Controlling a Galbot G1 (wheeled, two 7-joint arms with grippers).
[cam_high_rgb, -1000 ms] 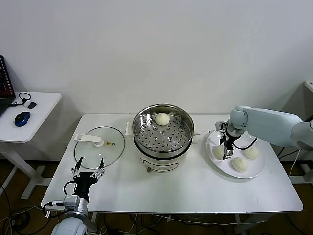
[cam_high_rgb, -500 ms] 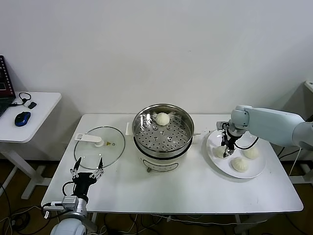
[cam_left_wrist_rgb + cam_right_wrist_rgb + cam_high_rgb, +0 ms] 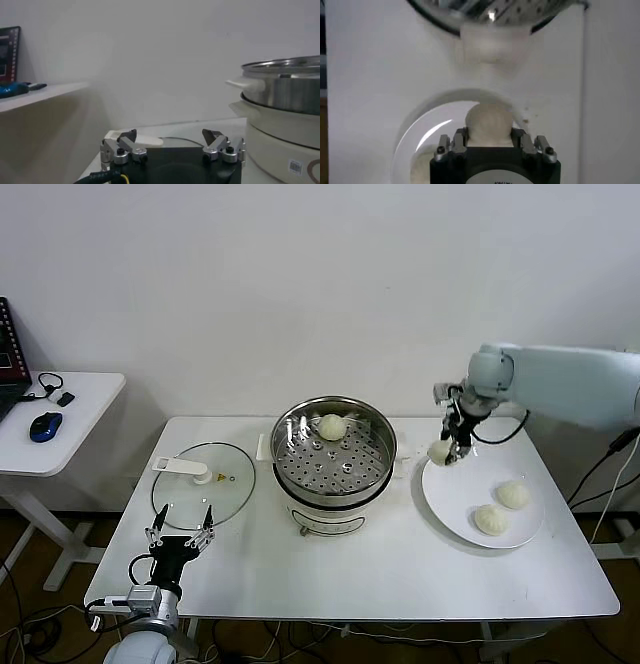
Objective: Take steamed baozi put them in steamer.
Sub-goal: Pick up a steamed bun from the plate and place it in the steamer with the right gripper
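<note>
Glass lid (image 3: 203, 488) flat near the white table's (image 3: 380, 574) left edge; white plate (image 3: 455, 489) at right; blue mouse (image 3: 45, 426) on side desk (image 3: 85, 399).

You see the steamer (image 3: 334, 446) in shiny polished metal, its perforated floor mirror-bright, seated on a smooth, glossy white plastic base (image 3: 322, 514). The lid (image 3: 203, 486) is clear glass with a white plastic handle (image 3: 181, 469). Note 4 baozi with a matt, smooth, doughy skin: 1 in the steamer (image 3: 332, 426), 2 on the plate (image 3: 514, 494), 1 clamped in the right gripper (image 3: 449, 446). The plate (image 3: 450, 496) looks smooth, glossy white. The table (image 3: 400, 569) is matt white. The left gripper (image 3: 172, 146) shows dull grey metal fingers (image 3: 214, 138) on a matt black body.
</note>
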